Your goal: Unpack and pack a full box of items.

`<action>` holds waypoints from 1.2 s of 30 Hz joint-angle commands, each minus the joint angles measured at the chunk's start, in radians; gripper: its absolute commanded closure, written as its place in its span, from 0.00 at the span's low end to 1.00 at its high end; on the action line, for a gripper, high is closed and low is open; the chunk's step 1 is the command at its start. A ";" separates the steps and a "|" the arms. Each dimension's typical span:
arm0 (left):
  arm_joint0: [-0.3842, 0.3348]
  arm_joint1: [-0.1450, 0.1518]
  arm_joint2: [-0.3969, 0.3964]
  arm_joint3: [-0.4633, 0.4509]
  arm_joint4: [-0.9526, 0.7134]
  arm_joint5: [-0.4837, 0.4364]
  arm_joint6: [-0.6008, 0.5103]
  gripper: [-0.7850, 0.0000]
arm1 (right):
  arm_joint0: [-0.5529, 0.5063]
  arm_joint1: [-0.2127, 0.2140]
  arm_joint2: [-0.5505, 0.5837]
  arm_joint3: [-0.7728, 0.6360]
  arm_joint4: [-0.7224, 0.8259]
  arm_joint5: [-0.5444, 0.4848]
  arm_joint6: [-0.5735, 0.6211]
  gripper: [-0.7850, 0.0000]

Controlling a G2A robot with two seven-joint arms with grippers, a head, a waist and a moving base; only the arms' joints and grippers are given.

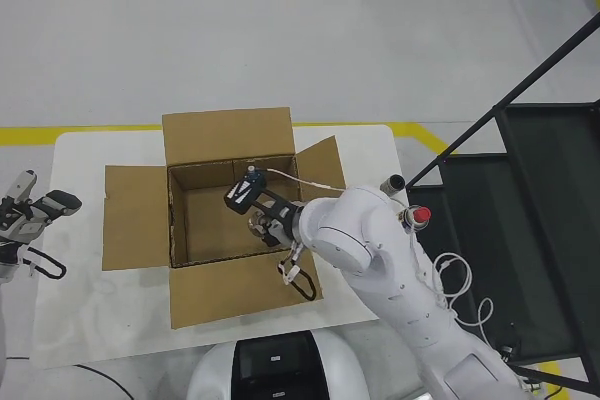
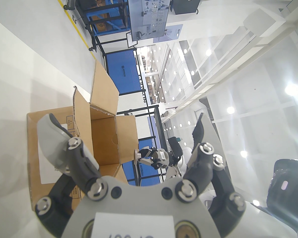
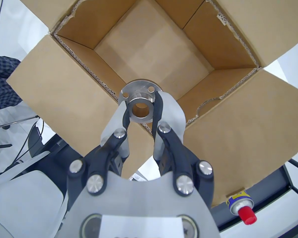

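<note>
Seemingly unpacking: right gripper (image 3: 141, 104), clamped on the metal flange (image 3: 137, 89) above the box (image 3: 226, 33), should carry it away; left gripper (image 2: 125, 130) gapes well clear of it.

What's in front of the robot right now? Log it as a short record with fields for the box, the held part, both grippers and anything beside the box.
Box: brown cardboard box, open, flaps folded out, on the white table
Held part: silver metal flanged bushing, above the box opening, near one wall
Right gripper: shut on the bushing's hub
Left gripper: open, holding nothing, off to one side of the box
Beside box: spray can with a red cap, off the table by the black cart
</note>
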 commanded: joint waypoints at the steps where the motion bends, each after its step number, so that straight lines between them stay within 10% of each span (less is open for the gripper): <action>1: 0.000 0.000 0.000 0.000 0.000 0.000 0.000 0.00 | -0.002 0.003 0.006 -0.001 0.016 -0.010 -0.005 1.00; 36: 0.000 0.000 0.000 0.000 0.000 0.000 0.000 0.00 | -0.060 0.041 0.108 -0.107 0.088 -0.064 0.050 1.00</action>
